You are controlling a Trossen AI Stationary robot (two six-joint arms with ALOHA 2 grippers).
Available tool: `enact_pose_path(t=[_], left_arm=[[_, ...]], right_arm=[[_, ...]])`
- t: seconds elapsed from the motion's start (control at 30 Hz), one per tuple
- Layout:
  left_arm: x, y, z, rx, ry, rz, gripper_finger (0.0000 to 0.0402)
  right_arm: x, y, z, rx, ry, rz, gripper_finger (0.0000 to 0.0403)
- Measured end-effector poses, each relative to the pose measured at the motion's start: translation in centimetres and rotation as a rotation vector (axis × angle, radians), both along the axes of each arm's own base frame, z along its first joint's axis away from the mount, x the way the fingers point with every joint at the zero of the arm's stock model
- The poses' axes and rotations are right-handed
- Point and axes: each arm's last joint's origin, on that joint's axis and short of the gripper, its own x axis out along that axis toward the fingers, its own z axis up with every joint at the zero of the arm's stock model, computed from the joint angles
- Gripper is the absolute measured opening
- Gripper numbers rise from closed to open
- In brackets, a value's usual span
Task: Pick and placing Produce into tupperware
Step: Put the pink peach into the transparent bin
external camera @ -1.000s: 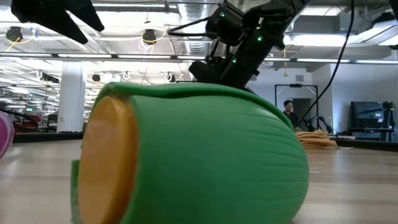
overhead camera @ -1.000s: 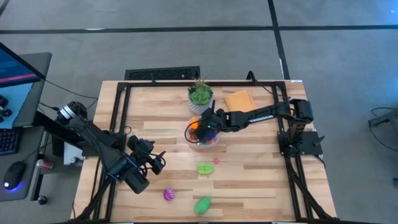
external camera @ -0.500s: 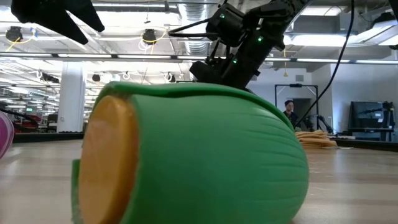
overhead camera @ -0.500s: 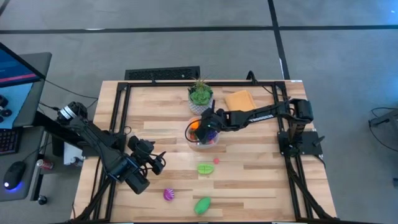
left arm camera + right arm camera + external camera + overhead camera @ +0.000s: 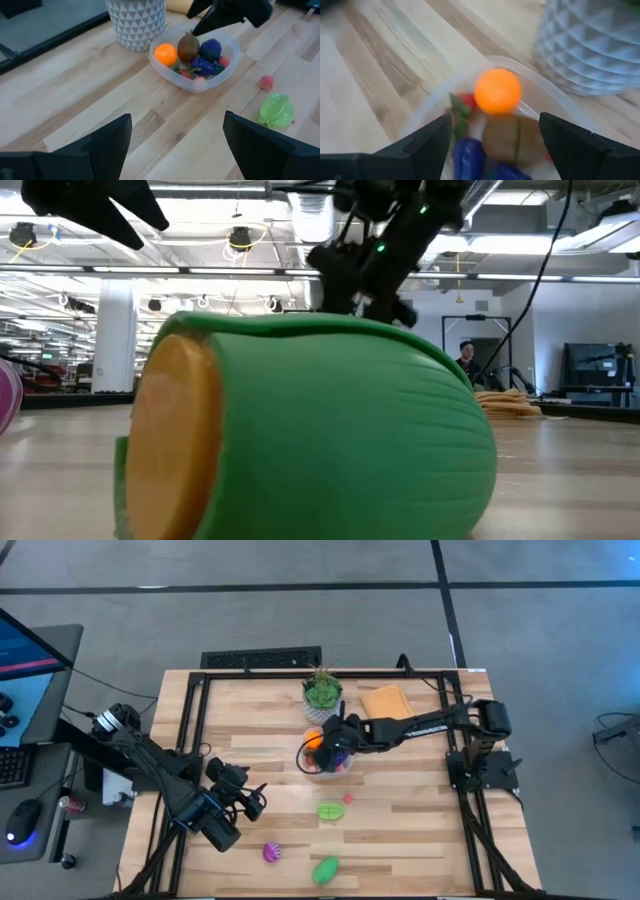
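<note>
Though pincer [image 5: 495,131] agape, tupperware [image 5: 427,112] beneath.

Grey floor [image 5: 250,620] surrounds the table; beyond, seemingly an open hall with ceiling lights [image 5: 240,238].

In the low view the green produce [image 5: 310,430] hides the tupperware entirely.

A large green ribbed toy vegetable [image 5: 330,430] with an orange cut face lies on its side on the wooden worktop [image 5: 570,480], filling most of the view. A purple toy piece [image 5: 8,395] shows at the left border. A dark arm [image 5: 385,240] hangs above the vegetable. A folded orange cloth [image 5: 510,402] lies farther back; a person [image 5: 464,360] stands beyond.
</note>
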Motion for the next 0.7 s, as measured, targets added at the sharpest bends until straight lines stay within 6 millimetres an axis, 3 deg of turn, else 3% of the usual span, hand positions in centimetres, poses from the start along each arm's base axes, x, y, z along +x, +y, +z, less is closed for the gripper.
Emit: enact_pose_path(t=[0.2,0.37,0.7], left_arm=[[0.0,0.1,0.1,0.027,-0.016,-0.001,0.0302],[0.0,0.1,0.1,0.036,-0.007,-0.011,0.0302],[0.3,-0.2,0.2,0.112,0.03,-0.096,0.0302]], right_arm=[[-1.5,1.2,3.2,-0.03,-0.02,0.017,0.0321],[-3.4,3.8,4.7,-0.04,0.016,0.058,0.0318],[-7.1,10.8,5.0,-0.102,0.111,0.129,0.0318]])
